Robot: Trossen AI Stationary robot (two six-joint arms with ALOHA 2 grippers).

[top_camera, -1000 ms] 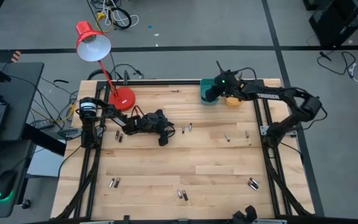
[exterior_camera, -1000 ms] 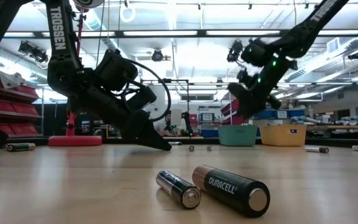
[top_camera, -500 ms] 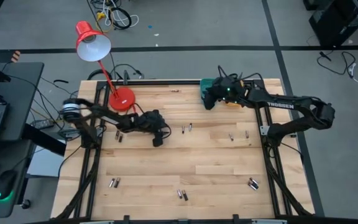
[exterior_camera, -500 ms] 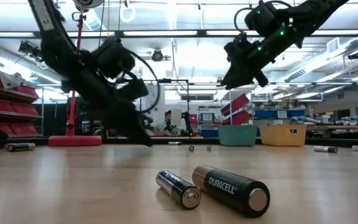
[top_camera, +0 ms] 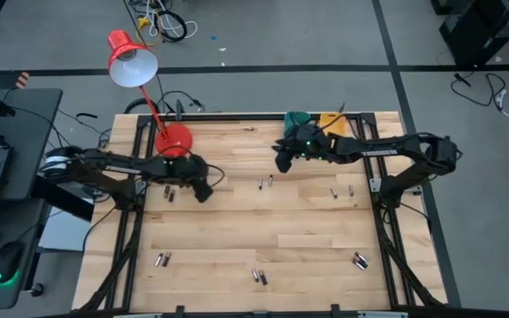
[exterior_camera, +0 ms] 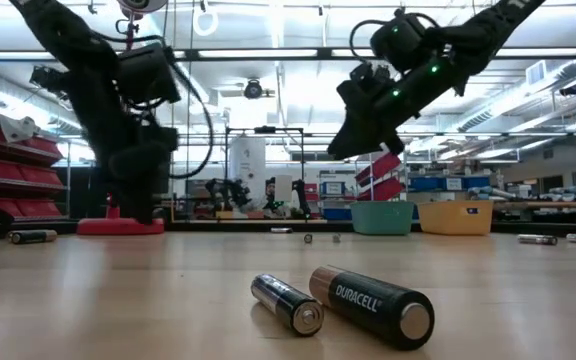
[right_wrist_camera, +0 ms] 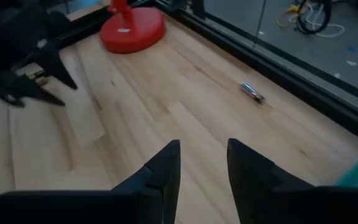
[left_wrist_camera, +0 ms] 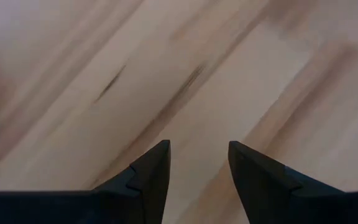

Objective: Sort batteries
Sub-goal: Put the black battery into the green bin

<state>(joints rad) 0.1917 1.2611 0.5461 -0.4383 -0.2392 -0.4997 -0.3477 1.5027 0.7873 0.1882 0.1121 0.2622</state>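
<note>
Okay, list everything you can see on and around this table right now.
Batteries: about a dozen, dark with metallic ends, scattered over the table, mostly in pairs.
Teal bin: one, teal, back edge of the table.
Yellow bin: one, yellow, beside the teal bin.
Lamp: one, red, back left of the table.
Table: one, light wood.
Left hand: dark, open, empty, beside the lamp's base.
Right hand: dark, open, empty, raised in front of the teal bin.
</note>
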